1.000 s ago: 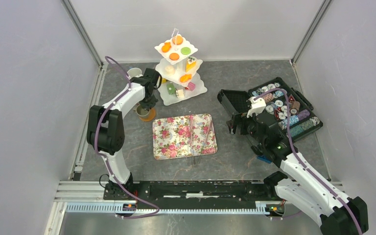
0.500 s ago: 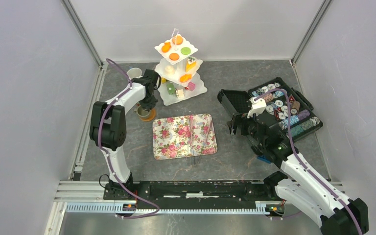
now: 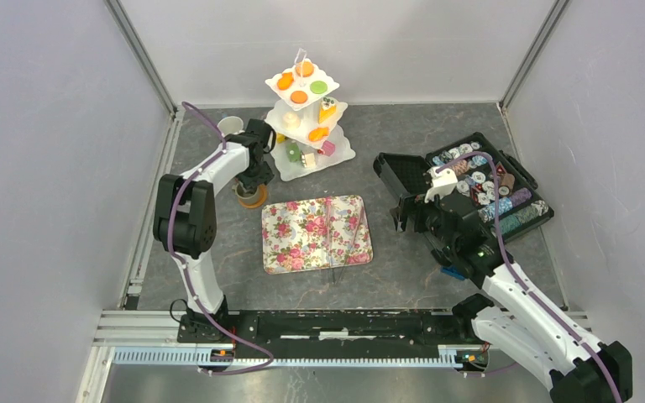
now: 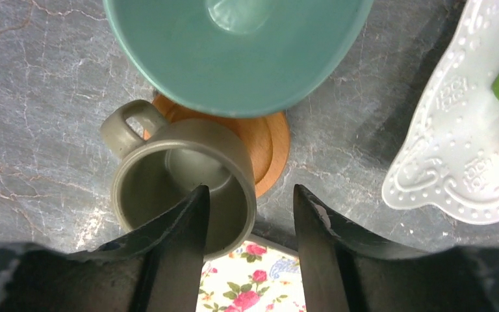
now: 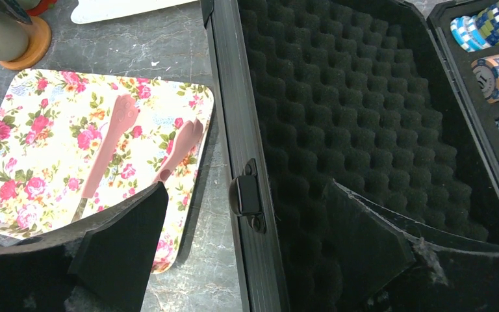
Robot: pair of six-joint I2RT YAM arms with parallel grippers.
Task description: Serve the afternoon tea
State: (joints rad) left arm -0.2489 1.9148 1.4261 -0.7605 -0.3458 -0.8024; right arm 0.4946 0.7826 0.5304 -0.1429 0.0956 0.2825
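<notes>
A tan cup (image 4: pixel 175 185) stands upright on an orange saucer (image 4: pixel 269 146), with a teal cup (image 4: pixel 234 58) just beyond it. My left gripper (image 4: pixel 248 188) is open and hangs over the tan cup, one finger inside it and the other outside its wall, apart from the rim. From above, this gripper (image 3: pixel 253 179) sits over the saucer (image 3: pixel 254 200), beside a white tiered stand (image 3: pixel 306 117) holding orange, green and yellow cakes. My right gripper (image 5: pixel 245 184) is open and holds nothing; it straddles the front edge of the black case's lid (image 5: pixel 364 117).
A floral tray (image 3: pixel 317 232) with a pink spoon (image 5: pixel 107 146) and fork (image 5: pixel 179 146) lies in the middle. The open black case (image 3: pixel 479 189) of discs is at the right. A white cup (image 3: pixel 230 124) stands in the far left corner. A blue brick (image 3: pixel 451 272) lies by the right arm.
My left gripper was shut on the tan cup's wall and has opened, leaving the cup on the saucer. The right arm has not moved.
</notes>
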